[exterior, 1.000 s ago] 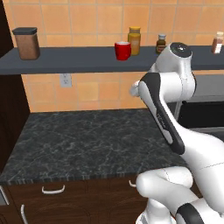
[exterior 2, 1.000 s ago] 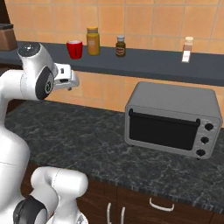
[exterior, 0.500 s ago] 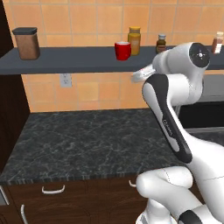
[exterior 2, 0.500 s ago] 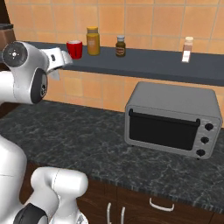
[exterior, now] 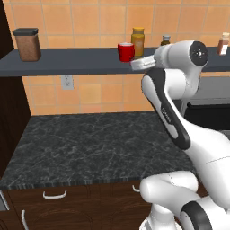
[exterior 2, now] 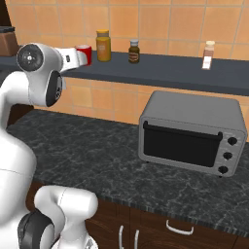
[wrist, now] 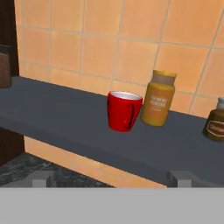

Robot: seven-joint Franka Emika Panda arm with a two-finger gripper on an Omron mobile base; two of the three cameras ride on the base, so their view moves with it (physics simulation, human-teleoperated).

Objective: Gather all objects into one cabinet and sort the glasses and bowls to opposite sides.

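A glossy red cup (wrist: 124, 111), cylindrical with a small side handle and a pale inside, stands upright on a smooth dark grey wall shelf (wrist: 52, 116). Just beside it stands an amber jar (wrist: 159, 99) with a yellow lid; a dark bottle (wrist: 215, 121) is cut off at the edge. The gripper (wrist: 111, 177), jaws spread wide and holding nothing, faces the cup from short of the shelf, with the cup straight ahead between its fingertips (wrist: 41, 178).
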